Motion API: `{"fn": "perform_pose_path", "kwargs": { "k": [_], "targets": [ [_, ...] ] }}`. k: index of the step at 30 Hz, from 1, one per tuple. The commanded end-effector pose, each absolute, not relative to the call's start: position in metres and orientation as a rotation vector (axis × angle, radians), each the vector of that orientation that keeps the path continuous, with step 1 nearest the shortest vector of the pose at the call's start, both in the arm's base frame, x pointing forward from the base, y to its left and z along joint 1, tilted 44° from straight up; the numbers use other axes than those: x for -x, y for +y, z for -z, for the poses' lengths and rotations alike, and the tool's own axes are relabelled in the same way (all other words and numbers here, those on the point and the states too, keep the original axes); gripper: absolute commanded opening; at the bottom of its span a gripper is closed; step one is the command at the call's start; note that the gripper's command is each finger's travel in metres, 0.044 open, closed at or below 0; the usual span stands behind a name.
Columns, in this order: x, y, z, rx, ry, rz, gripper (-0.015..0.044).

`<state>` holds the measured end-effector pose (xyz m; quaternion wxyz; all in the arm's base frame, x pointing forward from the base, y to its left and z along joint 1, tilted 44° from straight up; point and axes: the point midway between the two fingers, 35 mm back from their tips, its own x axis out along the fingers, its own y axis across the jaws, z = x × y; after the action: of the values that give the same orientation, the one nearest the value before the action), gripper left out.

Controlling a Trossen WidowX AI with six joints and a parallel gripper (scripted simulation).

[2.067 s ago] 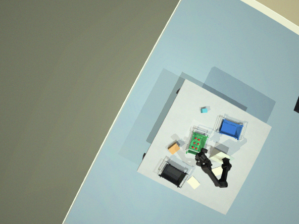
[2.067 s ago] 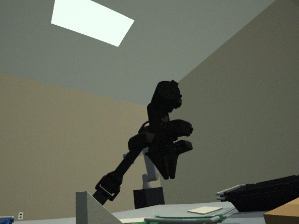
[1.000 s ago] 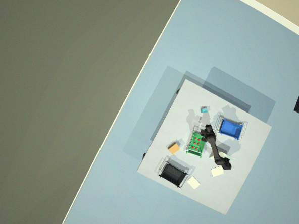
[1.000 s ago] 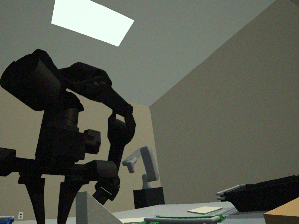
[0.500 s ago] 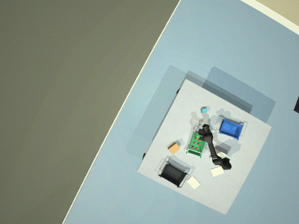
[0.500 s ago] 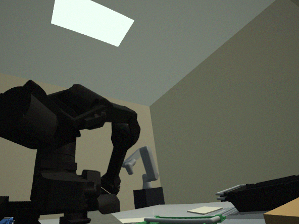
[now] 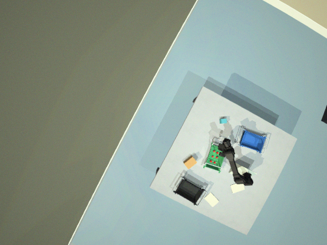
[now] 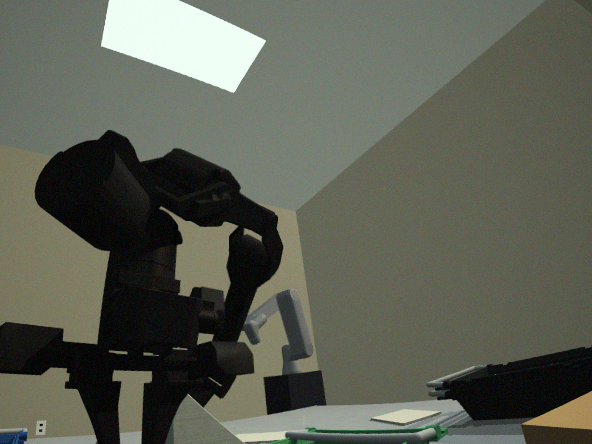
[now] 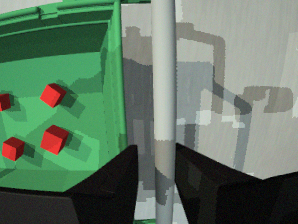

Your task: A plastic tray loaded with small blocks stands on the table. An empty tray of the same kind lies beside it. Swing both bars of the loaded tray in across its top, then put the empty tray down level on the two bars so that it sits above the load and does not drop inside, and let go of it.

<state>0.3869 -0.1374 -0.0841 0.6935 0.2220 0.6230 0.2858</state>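
Note:
The green tray [image 7: 213,168] [image 9: 120,65] holds several small red blocks [image 7: 214,155] [image 9: 53,95]. Its near bar [image 7: 212,165] lies in across the top, close to the lower end in the top view. Its far bar [image 9: 164,75] stands out beyond the opposite end wall, over the table. My gripper [image 7: 222,147] [image 8: 131,430] [image 9: 153,151] is partly open and points down at that end. In the wrist view its fingers stand either side of the far bar and hold nothing. An empty blue tray [image 7: 252,141] and an empty black tray [image 7: 190,191] [image 8: 525,392] have wire bars too.
An orange block [image 7: 190,162] [image 8: 565,425] stands left of the green tray, a cyan block [image 7: 223,121] beyond its far end. Pale flat pads [image 7: 211,199] [image 7: 237,188] [image 8: 406,416] lie near the black tray and arm base. A pale wedge [image 8: 195,425] stands under the arm.

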Motion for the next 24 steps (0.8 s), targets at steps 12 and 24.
{"fn": "perform_pose_path", "kwargs": {
  "k": [12,24],
  "targets": [
    [-0.384,-0.084,0.064,-0.509,1.394,-0.66,0.0089],
    [-0.382,-0.115,0.037,-0.507,1.395,-0.659,0.0089]
  ]
}}
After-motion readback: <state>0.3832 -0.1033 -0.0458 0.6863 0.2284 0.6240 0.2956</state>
